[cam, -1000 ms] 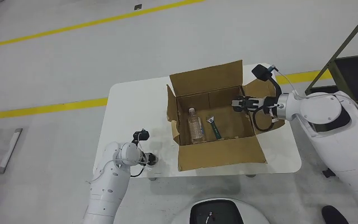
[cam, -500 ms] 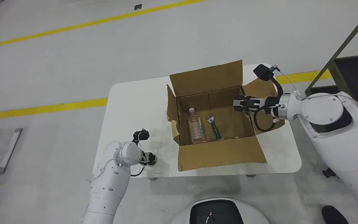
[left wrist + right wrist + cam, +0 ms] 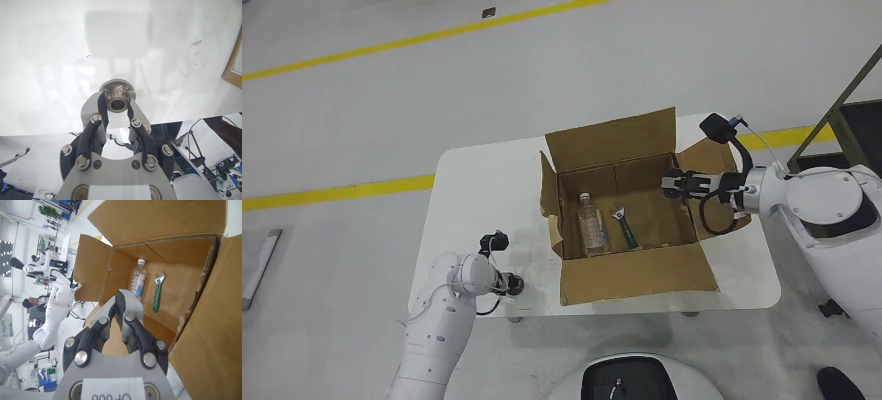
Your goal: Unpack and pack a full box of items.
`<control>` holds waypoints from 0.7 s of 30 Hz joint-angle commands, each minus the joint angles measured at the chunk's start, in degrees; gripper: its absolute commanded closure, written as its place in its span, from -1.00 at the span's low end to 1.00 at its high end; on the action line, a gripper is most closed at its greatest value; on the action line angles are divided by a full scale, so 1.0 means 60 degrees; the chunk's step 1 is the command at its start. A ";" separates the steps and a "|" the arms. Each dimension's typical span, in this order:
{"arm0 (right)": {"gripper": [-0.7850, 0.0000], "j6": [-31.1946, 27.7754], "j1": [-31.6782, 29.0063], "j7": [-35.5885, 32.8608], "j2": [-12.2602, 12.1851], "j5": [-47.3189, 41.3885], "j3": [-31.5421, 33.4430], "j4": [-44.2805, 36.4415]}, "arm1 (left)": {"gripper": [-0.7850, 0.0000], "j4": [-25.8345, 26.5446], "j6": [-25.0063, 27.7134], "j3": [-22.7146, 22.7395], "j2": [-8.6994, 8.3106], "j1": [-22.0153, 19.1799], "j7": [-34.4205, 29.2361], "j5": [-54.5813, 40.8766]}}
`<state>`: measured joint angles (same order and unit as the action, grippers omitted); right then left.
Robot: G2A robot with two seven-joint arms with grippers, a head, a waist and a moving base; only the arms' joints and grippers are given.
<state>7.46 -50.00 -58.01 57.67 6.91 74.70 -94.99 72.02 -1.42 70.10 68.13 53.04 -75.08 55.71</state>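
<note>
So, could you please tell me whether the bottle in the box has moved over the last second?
No. The bottle still lies beside the wrench, in the same place on the box floor.

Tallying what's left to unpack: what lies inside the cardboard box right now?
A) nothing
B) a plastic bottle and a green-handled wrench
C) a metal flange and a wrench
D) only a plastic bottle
B: the top view shows the clear plastic bottle and the green-handled adjustable wrench lying side by side on the floor of the cardboard box, while the metal flange is outside it, on the table between the left gripper's open fingers.
</note>
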 commanded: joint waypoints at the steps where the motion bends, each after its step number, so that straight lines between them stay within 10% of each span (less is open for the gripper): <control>1: 0.95 0.0000 -0.0038 0.0021 -0.0013 -0.0002 0.0035 -0.0030 | 0.16 -0.0008 -0.0029 -0.0037 -0.0002 0.0000 0.0020 0.0045; 21: 0.95 0.0101 -0.0407 0.0103 -0.0139 -0.0025 0.0281 -0.0505 | 0.50 0.0082 -0.0248 -0.0089 -0.0058 0.0124 0.0318 0.0101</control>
<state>8.06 -52.33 -57.43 56.86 6.77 76.32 -97.97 72.50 -2.82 69.58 67.80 53.70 -73.26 56.21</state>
